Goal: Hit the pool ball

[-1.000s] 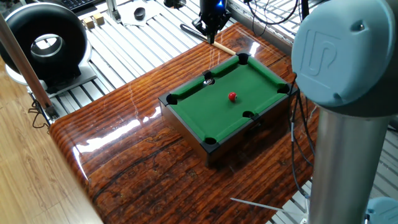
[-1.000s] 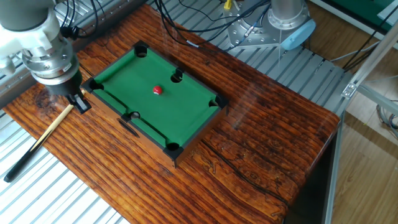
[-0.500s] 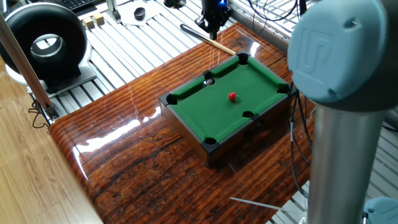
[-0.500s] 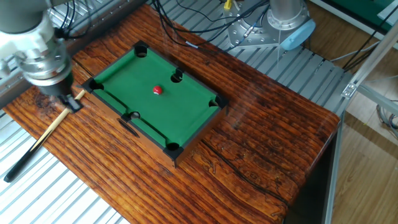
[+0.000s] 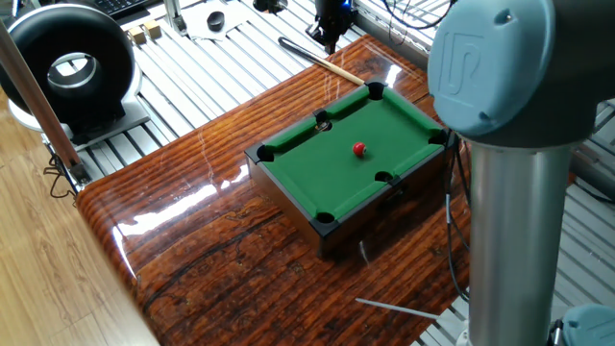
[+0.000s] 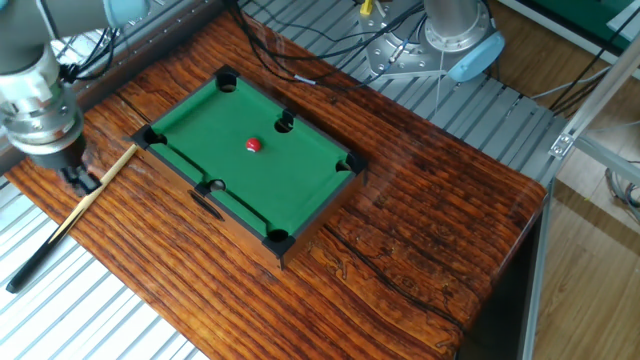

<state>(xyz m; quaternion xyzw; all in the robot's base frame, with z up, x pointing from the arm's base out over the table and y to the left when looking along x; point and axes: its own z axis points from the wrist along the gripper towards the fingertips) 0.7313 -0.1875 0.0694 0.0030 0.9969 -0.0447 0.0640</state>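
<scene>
Pool ball [image 5: 359, 149], the tiny glossy red sphere, sits alone on the green felt of the miniature black-railed pool table [image 6: 190, 110], roughly mid-bed and nearer the side pocket hole [image 6: 285, 123] than the end rails; nothing touches it. Wooden cue stick with black butt [image 6: 55, 235] lies flat on the dark wood-grain surface [image 6: 430, 200], its light tip end pointing at the table's corner rail, not over the felt. End effector [image 6: 80, 178] is above the cue's shaft, about mid-length; it is nearly closed but empty, not around the stick, which still lies untouched below the fingers. My read: the ball is hard, smooth and light, so it will roll freely on felt from a small tap and skid away on an off-centre hit; no need to grasp it at all. Hold belongs on the cue, pinched across the thin rigid shaft, far enough back to leave the tip free. The shaft is round and slick, so it may twist or slide in the fingers on contact. Tip must clear the raised rail before lining up on the ball.
</scene>
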